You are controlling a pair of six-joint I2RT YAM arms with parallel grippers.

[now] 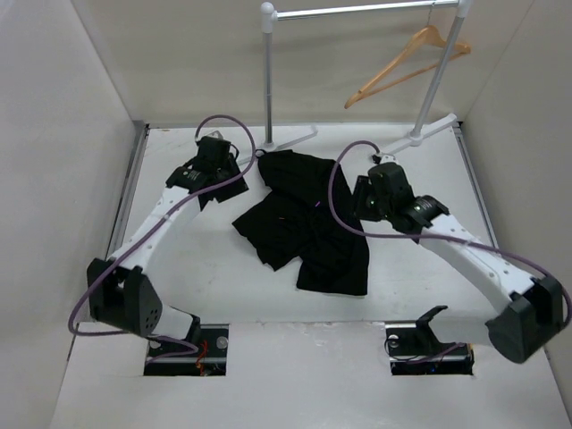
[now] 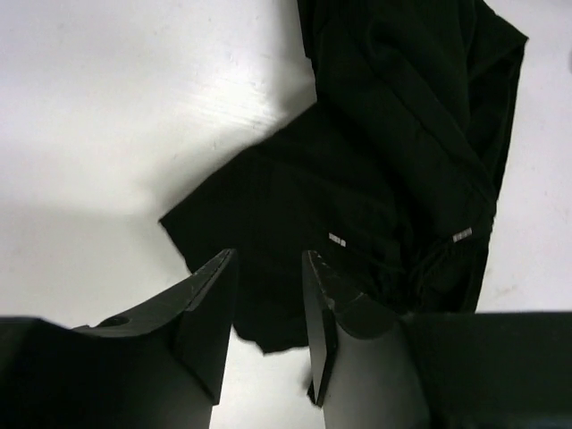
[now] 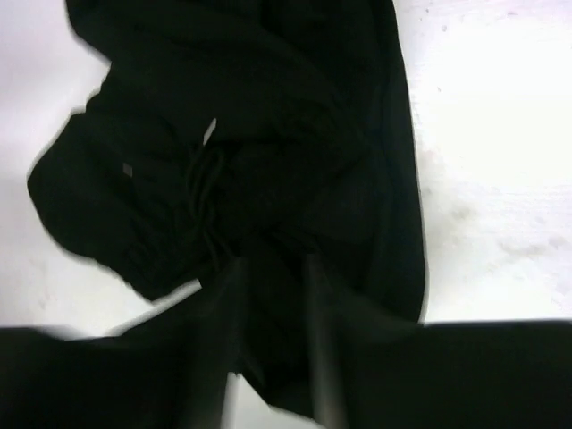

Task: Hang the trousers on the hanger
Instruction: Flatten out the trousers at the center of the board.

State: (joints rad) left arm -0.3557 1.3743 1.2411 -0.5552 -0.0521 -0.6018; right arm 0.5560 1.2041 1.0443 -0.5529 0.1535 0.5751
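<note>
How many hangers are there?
1. The wooden hanger hangs on the metal rail at the back right. No other shows, though the trousers could hide something underneath.

SITE: robotics lab test cell | ENCLOSURE: plain white walls around white table | FIXTURES: left arm, right arm bolted at bottom edge | PROP: clothes rail, top right
</note>
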